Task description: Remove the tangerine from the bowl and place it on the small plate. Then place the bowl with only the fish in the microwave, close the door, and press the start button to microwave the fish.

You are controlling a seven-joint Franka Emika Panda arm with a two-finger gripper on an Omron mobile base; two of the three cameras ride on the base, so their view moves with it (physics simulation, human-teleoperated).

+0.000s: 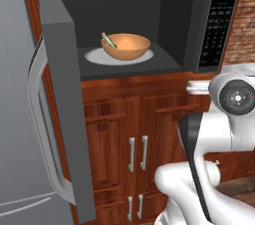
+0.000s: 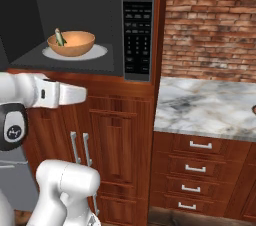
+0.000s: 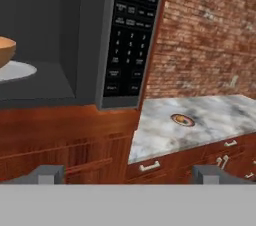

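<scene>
Bowl with fish sits on turntable inside microwave. Tangerine on small plate on bench. Door wide open. End effector spread, empty. Closing step in hand: next, reach door's outer face, swing shut.

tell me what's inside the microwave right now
Inside the microwave, the bowl sits on the white turntable. The fish pokes up over the bowl's left rim. The bowl's wall hides the bottom, so anything else in there cannot be seen.
</scene>
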